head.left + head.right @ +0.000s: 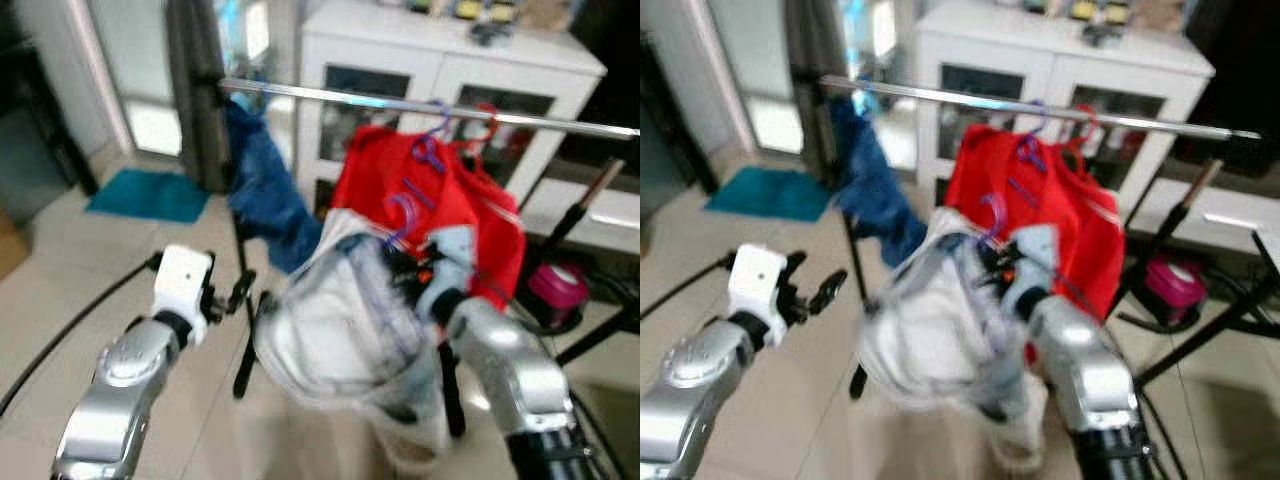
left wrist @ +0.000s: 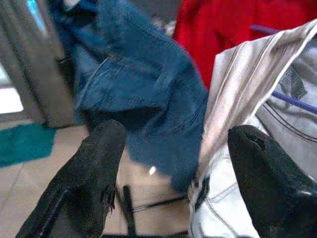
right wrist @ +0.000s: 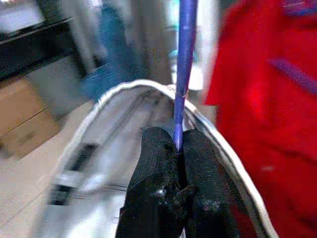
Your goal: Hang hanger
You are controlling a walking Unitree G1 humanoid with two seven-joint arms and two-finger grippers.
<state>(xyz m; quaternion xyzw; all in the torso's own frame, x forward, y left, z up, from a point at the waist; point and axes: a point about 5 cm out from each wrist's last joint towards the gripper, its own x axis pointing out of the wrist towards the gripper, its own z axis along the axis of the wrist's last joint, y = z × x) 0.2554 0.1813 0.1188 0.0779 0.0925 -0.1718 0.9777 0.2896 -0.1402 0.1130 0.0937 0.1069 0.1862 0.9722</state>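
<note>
Behind the rail [image 1: 420,104], a white cabinet [image 1: 440,70] is seen. The purple hanger [image 3: 184,64] is pinched by the right gripper [image 3: 178,148]; the left gripper [image 2: 173,163] is spread open. The hook could be missed if the white garment [image 1: 340,330] swings.

purple hanger [image 3: 184,59], red garment [image 1: 440,200], blue jeans [image 1: 265,185]

A metal rail [image 1: 400,103] crosses the upper frame, running from ten toward three o'clock. A blue garment [image 1: 262,190] hangs near its ten o'clock end, red garments on a purple and a red hanger at one o'clock. The right gripper [image 1: 420,268] holds a purple hanger [image 1: 400,225] carrying a white garment [image 1: 340,330] at centre. The left gripper [image 1: 238,292] hovers at nine o'clock, fingers parted.
</note>
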